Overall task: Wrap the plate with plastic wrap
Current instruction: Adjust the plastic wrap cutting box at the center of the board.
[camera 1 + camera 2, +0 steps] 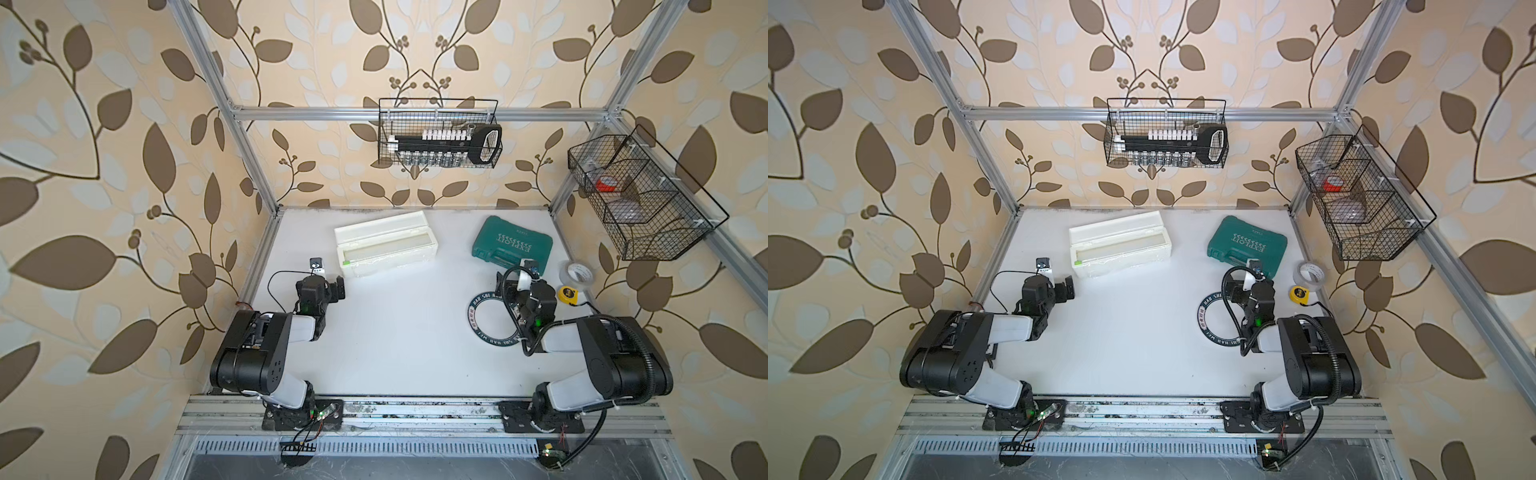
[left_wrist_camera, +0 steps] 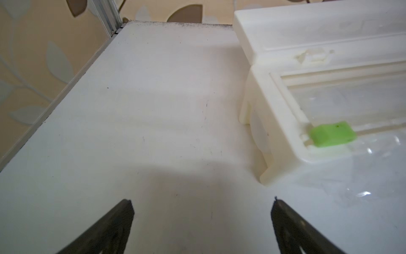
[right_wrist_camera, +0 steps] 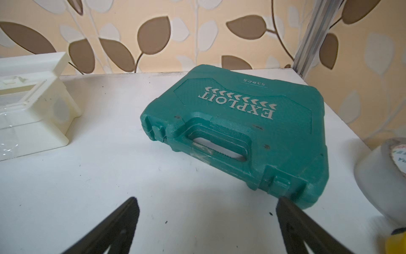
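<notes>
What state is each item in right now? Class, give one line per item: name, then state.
plate: lying flat, unwrapped
dispenser box: lid open
plastic wrap: short stretch pulled out at the dispenser box front
green tool case: closed, lying flat
tape roll: untouched
left gripper: open, empty
right gripper: open, empty

Left hand point(image 2: 201, 200): spread wide, empty.
Right hand point(image 3: 207, 199): spread wide, empty.
Left arm point(image 1: 249, 361), right arm point(image 1: 611, 357): folded, elbows raised.
</notes>
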